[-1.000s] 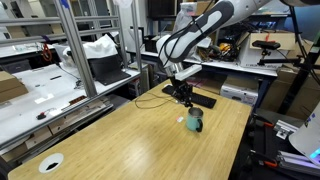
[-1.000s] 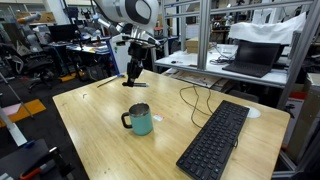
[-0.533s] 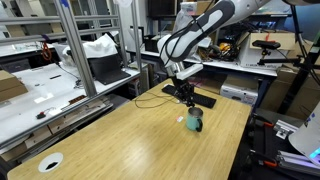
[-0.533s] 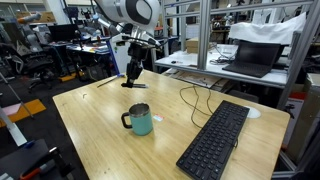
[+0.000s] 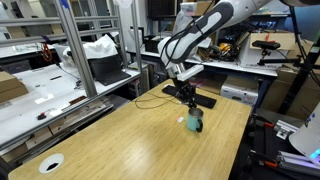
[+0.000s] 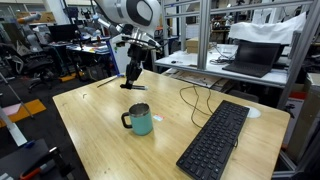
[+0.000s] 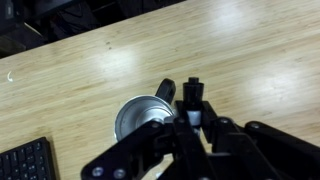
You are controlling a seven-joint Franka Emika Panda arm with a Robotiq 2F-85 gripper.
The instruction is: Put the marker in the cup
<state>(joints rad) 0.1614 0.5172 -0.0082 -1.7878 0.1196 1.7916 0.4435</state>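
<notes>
At the bottom left of the wrist view, a bit of the black keyboard peeks in. Next comes the cup. It stands on the wooden table with its round mouth facing up. Just to the right of the cup is the marker, a dark stick with a white bit. The hand has its fingers close together and pinches the marker between them. The marker is beside the cup, not in it.

In an exterior view, a white round disc lies far to the left on the table. The hand hangs over the table with the cup near it, lower and a bit to the right.
</notes>
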